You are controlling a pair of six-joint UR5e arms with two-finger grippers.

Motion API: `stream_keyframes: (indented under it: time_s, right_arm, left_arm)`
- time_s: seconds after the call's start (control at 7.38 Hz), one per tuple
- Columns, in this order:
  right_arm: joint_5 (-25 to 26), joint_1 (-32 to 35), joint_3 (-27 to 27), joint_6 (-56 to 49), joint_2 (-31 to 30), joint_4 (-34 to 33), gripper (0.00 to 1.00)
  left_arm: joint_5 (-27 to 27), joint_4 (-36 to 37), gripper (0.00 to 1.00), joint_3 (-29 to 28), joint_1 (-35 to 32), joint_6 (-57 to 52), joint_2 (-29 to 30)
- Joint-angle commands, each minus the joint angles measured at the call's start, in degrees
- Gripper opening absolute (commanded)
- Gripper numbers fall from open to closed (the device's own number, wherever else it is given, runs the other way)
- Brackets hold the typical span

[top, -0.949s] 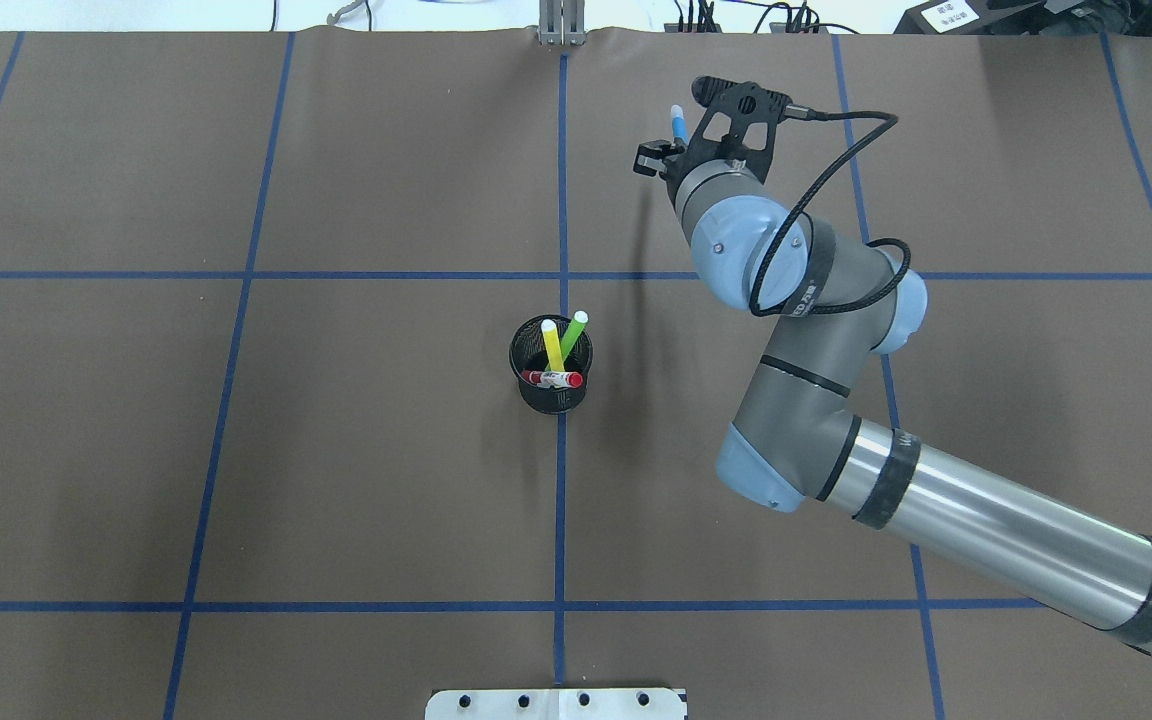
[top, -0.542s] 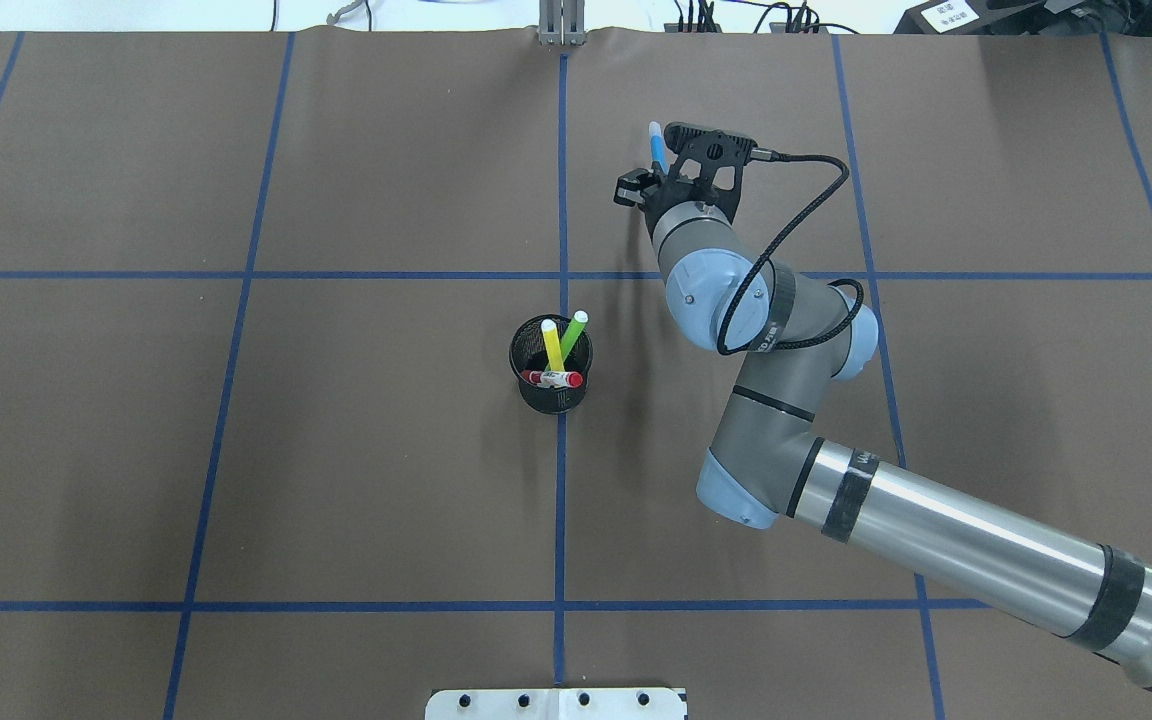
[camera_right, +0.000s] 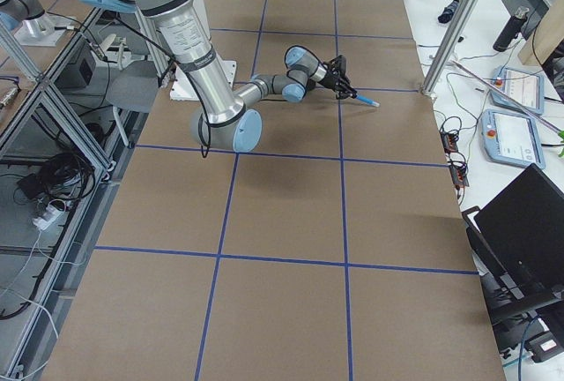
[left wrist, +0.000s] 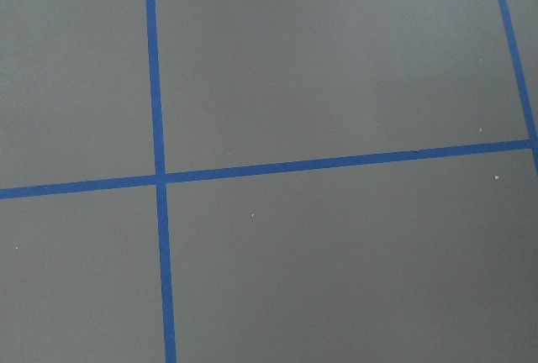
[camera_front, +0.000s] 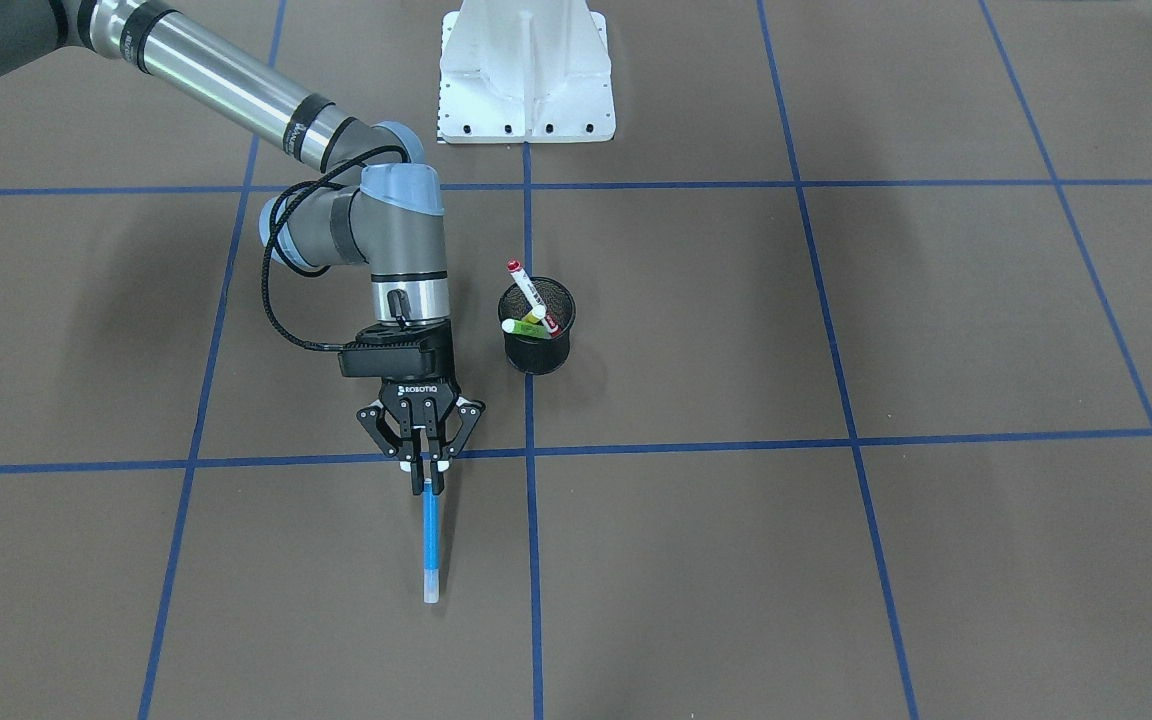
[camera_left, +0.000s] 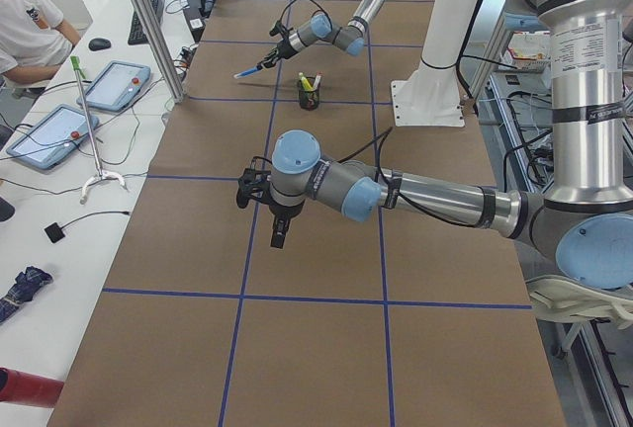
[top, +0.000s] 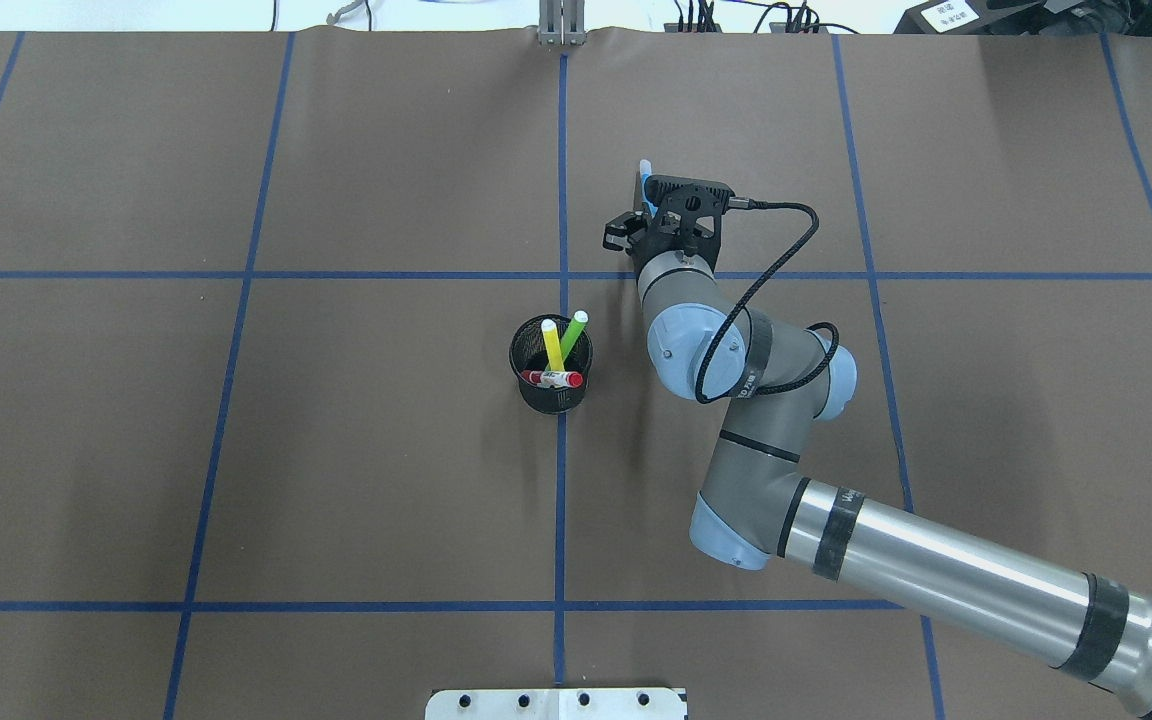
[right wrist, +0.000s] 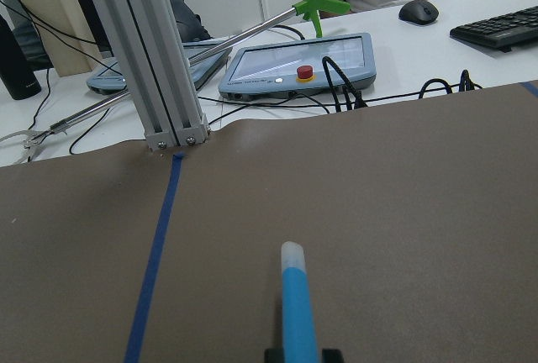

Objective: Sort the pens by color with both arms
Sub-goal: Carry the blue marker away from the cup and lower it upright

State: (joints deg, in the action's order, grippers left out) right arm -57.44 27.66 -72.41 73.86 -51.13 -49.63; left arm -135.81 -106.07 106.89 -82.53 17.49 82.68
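My right gripper is shut on the blue pen, which sticks out forward from the fingers, away from the robot. In the overhead view the gripper is beyond and right of the black mesh cup, and only the pen's tip shows. The right wrist view shows the blue pen over brown paper. The yellow pen, green pen and red-capped white pen stand in the cup. My left gripper hangs over the table far to the left; it is open.
Brown paper with blue tape grid lines covers the table. The white pedestal base stands at the robot's side. An aluminium post and operator tablets lie past the far edge. The left wrist view shows only paper and tape.
My right arm has pulled back toward the robot and leftward with the blue pen, closer to the cup. The pens in the cup have not moved.
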Motion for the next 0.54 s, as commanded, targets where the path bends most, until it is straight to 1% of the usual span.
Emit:
stream_keyframes:
  time_s: [0.0,0.14,0.41]
  right_arm:
    - [0.1,-0.4,0.2,0.0,-0.2,0.0,0.12]
    - [0.1,-0.5,0.1,-0.1,-0.4,0.0,0.34]
    - [0.0,-0.5,-0.4,-2.7,-0.6,0.1,0.80]
  left_arm:
    - [0.0,0.1,1.00,0.0,0.0,0.0,0.1]
    - [0.0,0.1,1.00,0.0,0.0,0.1,0.3]
    - [-0.2,-0.1,1.00,-0.9,0.1,1.7,0.7]
